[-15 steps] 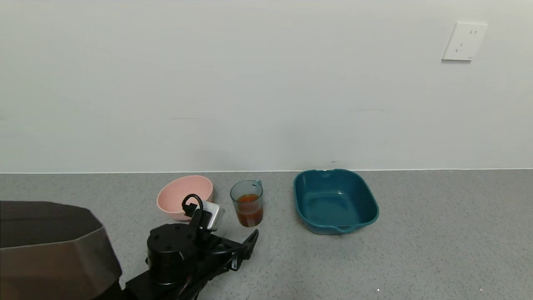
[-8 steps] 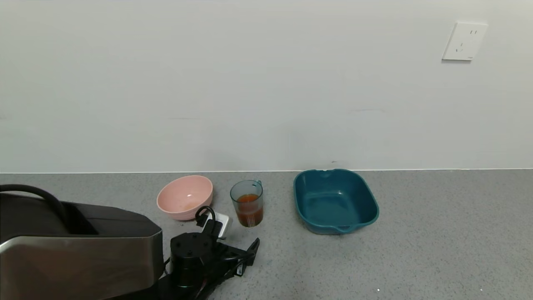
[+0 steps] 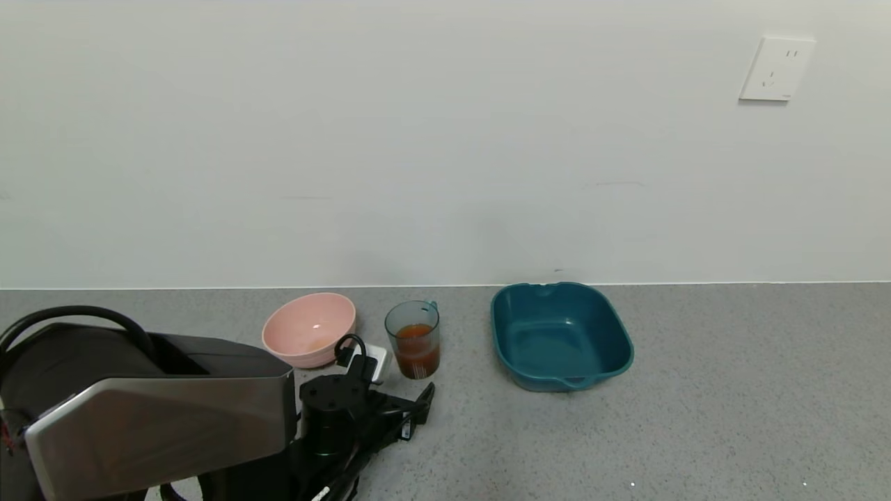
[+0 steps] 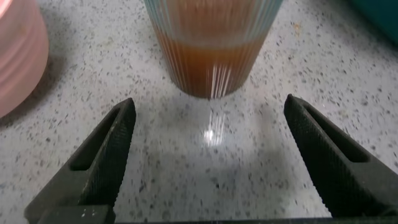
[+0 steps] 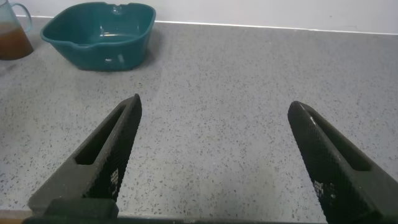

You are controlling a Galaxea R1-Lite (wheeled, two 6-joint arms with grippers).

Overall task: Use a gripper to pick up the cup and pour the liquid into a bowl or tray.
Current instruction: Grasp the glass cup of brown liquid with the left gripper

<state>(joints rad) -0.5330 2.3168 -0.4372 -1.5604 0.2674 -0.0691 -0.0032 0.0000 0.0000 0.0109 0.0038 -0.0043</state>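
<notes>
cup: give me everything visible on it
The cup is a small translucent blue-green ribbed tumbler with a small handle at the rim. It stands upright on the speckled grey counter, between the pink bowl and teal basin, about half full of reddish-brown liquid. Nothing grips it; the open left gripper sits just short of it.

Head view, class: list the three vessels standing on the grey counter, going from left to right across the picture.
pink bowl → cup of reddish-brown liquid → dark teal basin
</notes>
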